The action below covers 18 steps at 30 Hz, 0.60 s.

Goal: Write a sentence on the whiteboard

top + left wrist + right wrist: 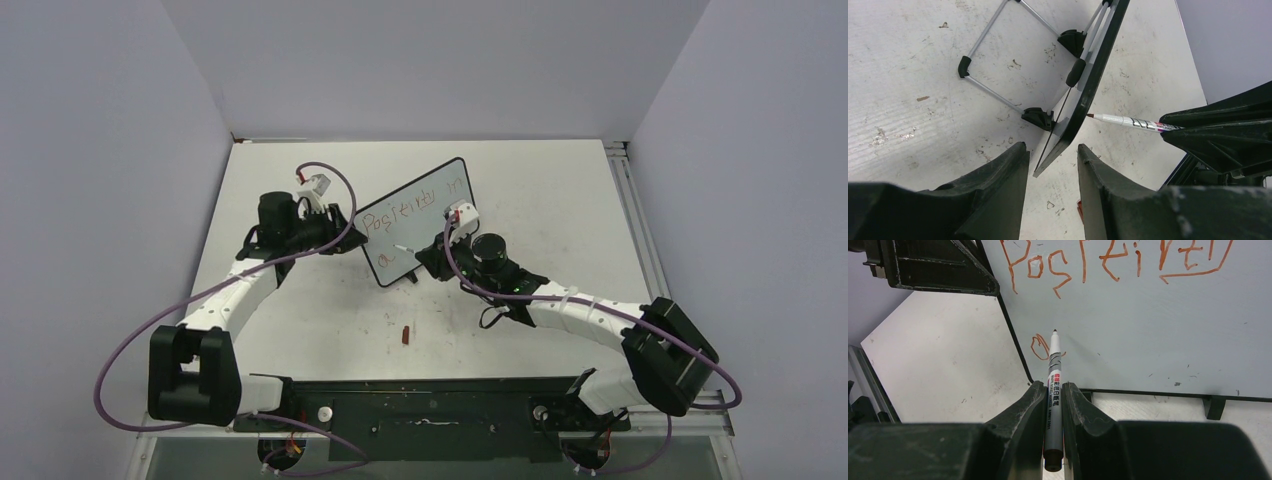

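The whiteboard (415, 220) stands tilted on the worktop (560, 200), the red sentence (1118, 262) on its face. Right arm (580, 315) reaches forward, jaws closed on a marker (1054, 360), tip at the board; left arm (235, 295) bends behind, jaws apart astride its edge.

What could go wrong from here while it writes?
The left gripper straddles the edge of the whiteboard with jaws apart, so the board, propped on a wire stand, could slide or tip under the push of the marker. The right gripper pinches that marker near its back end; it might pivot and spoil the sentence.
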{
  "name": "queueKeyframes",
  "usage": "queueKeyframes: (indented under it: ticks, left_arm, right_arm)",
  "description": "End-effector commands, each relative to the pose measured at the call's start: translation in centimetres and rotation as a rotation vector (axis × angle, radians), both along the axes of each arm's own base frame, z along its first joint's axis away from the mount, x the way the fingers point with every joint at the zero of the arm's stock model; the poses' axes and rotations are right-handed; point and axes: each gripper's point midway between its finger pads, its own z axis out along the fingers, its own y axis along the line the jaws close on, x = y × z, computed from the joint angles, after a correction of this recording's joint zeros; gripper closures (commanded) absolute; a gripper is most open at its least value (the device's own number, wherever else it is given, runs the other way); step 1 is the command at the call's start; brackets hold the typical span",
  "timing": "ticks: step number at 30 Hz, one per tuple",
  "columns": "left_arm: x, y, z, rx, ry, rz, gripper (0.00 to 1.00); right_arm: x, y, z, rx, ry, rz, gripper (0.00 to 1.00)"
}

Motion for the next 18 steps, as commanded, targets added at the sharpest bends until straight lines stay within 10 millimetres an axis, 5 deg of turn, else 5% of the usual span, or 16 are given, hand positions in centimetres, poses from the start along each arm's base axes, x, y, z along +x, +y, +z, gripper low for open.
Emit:
queueKeyframes:
  ticks: [1, 18]
  left_arm:
    - [1.6, -0.3, 2.5, -0.019, -0.085, -0.011, 0.63]
    - [1.6, -0.1, 1.6, 0.001, -0.053, -0.005, 0.83]
  right_arm:
    - [0.6, 0.3, 1.4, 0.057, -0.043, -0.006, 0.95]
    - [1.4, 0.7, 0.1, 0.043, -0.025, -0.024, 0.95]
